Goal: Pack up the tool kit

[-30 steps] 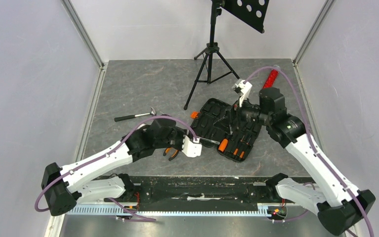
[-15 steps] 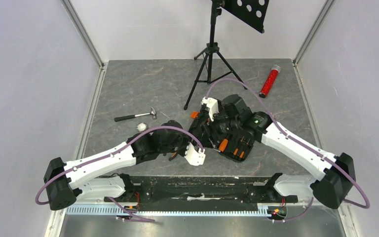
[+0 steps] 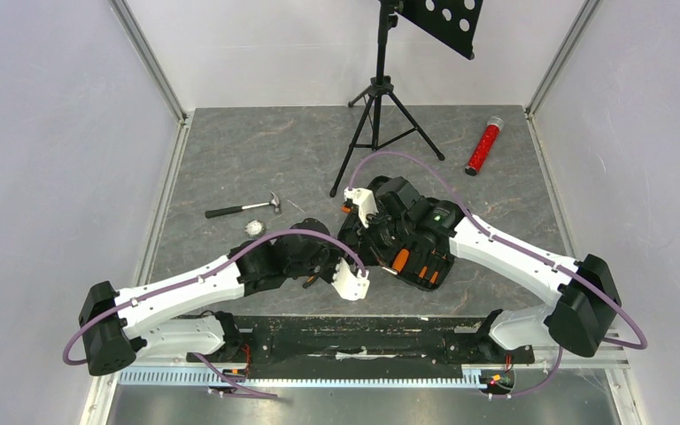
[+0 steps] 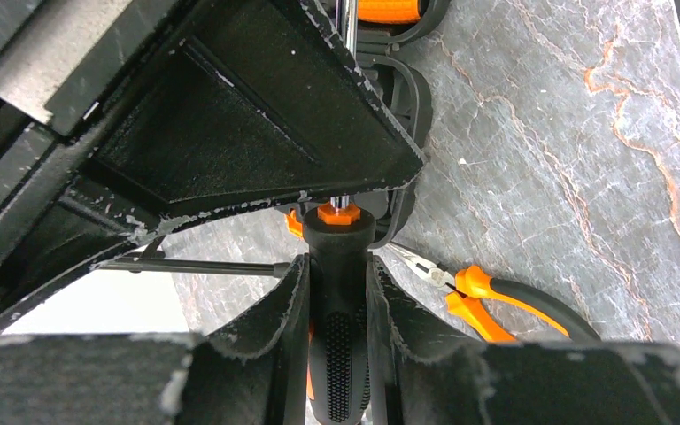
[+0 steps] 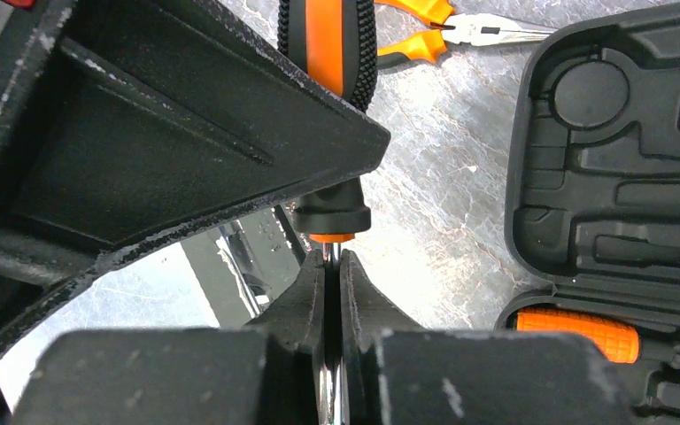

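- Black-and-orange screwdriver [image 4: 336, 354] is held between both of my arms, over the worktop [image 3: 230, 159] just beside the case [image 5: 620, 159].
- My left gripper [image 4: 336, 274] is partly closed and clamped on the handle. Pliers [image 4: 496, 301] lie on the stone just beside it.
- My right gripper [image 5: 334, 261] is pinched almost fully together on the bare metal shaft, right next to the handle's orange collar.
- The case lies open near the worktop's middle, towards the near edge. My right wrist view shows moulded pockets in one half and an orange-handled tool [image 5: 567, 334] seated in the other.
- A hammer [image 3: 246, 208] lies well apart from the case, towards the left edge.
- A red tube [image 3: 482, 148] sits near the far right corner, and a tripod [image 3: 376, 115] stands at the far edge.
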Robot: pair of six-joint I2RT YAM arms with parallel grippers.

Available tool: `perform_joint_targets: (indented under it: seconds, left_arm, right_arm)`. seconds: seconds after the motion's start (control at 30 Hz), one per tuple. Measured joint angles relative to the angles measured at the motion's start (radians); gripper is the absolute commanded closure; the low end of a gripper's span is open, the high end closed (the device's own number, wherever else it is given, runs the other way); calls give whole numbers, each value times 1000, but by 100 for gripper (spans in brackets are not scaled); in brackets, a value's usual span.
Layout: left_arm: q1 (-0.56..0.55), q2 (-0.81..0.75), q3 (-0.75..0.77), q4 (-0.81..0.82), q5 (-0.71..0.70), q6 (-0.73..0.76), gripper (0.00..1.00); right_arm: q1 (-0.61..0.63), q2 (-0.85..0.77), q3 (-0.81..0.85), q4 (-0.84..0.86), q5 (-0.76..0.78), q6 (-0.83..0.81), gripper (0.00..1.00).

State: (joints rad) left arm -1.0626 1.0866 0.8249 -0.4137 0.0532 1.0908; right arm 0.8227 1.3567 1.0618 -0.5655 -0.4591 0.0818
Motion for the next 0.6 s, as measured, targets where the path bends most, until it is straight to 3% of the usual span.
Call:
perform_joint_targets:
  seconds: [0.1, 0.2, 0.43, 0.6]
  left_arm:
    - [0, 0, 0, 3, -2, 0, 79]
    - [0, -2, -8, 18, -12, -1, 54]
    - [-1, -55, -58, 121, -142, -48, 29]
    - [29, -104, -69, 207, -230, -162, 12]
  right_arm:
    - [0, 0, 2, -3, 11, 2, 100]
    - [2, -4, 2, -2, 31, 4, 100]
    - [-21, -49, -25, -6, 168, 54, 100]
    - [-109, -144, -116, -6, 280, 146, 100]
